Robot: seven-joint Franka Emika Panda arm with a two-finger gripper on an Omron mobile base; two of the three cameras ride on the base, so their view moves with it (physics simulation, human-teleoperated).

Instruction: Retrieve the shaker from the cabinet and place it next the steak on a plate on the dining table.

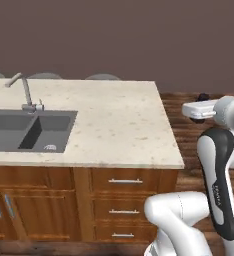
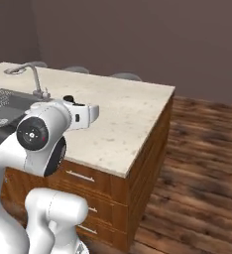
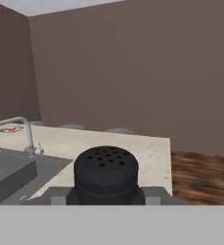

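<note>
1. already the shaker (image 3: 106,174) is sitting out of the cabinet and riding in the gripper (image 3: 106,200), so the fetching part is looking done; in the hand view its black perforated top is rising right between the two dark finger tips, and the jaws are pressing together on its body.
2. meanwhile, in the right base view the gripper (image 2: 68,100) is hanging over the near side of the dining table (image 2: 133,106), with the small dark shaker (image 2: 68,98) poking up above the white hand.
3. in the left base view the gripper (image 1: 203,99) is sitting just off the right end of the table (image 1: 114,120), over the wooden floor (image 1: 189,130).
4. far along the table, beyond the tap (image 3: 23,131) and the sink (image 3: 18,170), the plate (image 3: 11,128) is showing as a small grey disc with a red patch on it, which i am judging to be the steak (image 3: 9,128); it is too small to be sure.
5. still remaining: carrying the shaker down the table to that far end and setting it upright beside the plate.
</note>
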